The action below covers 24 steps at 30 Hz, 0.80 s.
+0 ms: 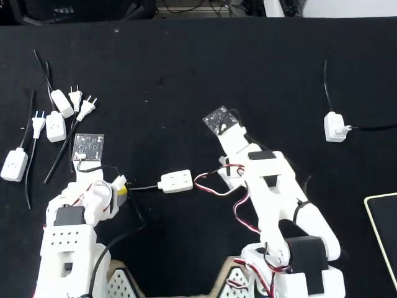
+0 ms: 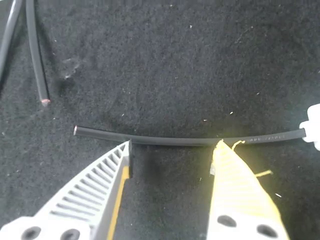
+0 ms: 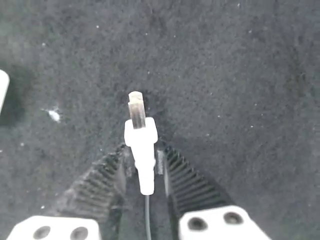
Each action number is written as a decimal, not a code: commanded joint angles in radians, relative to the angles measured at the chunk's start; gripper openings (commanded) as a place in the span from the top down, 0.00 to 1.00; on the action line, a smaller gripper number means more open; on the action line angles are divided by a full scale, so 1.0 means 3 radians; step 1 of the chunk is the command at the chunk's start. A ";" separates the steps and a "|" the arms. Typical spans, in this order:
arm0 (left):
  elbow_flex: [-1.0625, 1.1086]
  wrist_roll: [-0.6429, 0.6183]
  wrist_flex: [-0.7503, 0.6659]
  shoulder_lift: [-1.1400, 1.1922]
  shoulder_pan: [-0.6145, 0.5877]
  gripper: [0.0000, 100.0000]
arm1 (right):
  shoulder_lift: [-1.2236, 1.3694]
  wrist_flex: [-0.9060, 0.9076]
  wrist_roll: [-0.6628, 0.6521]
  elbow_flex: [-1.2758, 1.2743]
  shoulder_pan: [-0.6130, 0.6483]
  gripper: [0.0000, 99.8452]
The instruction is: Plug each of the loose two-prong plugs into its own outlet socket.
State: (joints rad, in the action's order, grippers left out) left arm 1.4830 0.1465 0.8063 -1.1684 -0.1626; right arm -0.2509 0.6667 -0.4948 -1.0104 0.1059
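My right gripper is shut on a white two-prong plug, whose prongs point away from the wrist, just above the black mat. A white outlet socket lies at the table's middle, between the two arms. Its black cable runs to my left gripper, which is open, with the cable lying across just past its white and yellow fingertips. The cable's cut end is beyond the white finger, and the socket's edge shows at the other side. The left gripper sits left of the socket.
At the far left lie several loose plugs and small sockets with black cables. One more socket lies nearer the left edge. A socket with a plug in it sits at the right. A tablet's corner is at the right edge.
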 commanded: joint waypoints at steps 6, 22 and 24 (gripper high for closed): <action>-0.0028 -0.0015 -0.0041 -0.0051 -0.0028 0.73 | -0.0141 -0.0087 -0.0005 0.0090 0.0133 0.93; -0.0028 -0.0015 -0.0041 -0.0051 -0.0028 0.73 | -0.0043 -0.0215 -0.0005 0.0115 0.0097 0.95; -0.0028 -0.0015 -0.0041 -0.0051 -0.0028 0.73 | 0.0095 -0.0327 -0.0005 0.0136 0.0097 0.99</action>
State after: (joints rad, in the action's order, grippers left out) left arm 1.4830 0.1465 0.8063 -1.1684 -0.1626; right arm -0.2509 0.6345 -0.4948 -1.0104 0.1258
